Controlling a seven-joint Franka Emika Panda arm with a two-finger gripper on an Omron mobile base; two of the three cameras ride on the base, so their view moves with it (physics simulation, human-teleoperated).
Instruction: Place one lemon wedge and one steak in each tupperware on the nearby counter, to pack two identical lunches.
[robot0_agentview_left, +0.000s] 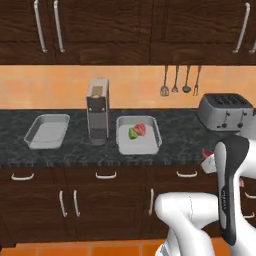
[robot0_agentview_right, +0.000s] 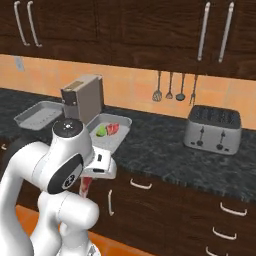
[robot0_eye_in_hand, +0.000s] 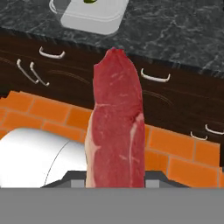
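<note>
My tool (robot0_eye_in_hand: 114, 186) is clamped on a steak (robot0_eye_in_hand: 116, 127), held out in front of the cabinets, short of the bench (robot0_agentview_left: 180, 137). On the bench, the right tray (robot0_agentview_left: 150, 144) holds a lemon wedge (robot0_agentview_left: 132, 133) touching a second steak (robot0_agentview_left: 140, 129). The left tray (robot0_agentview_left: 47, 131) sits well apart, beyond the box appliance (robot0_agentview_left: 97, 111).

Glossy white rounded arm (robot0_agentview_right: 50, 170), dark joint caps, dark side stripe

The left tupperware (robot0_agentview_left: 46, 131) lies bare and open from above. A tall box appliance (robot0_agentview_left: 97, 111) stands between it and the right tupperware (robot0_agentview_left: 138, 134) on the desk (robot0_agentview_left: 180, 136).
</note>
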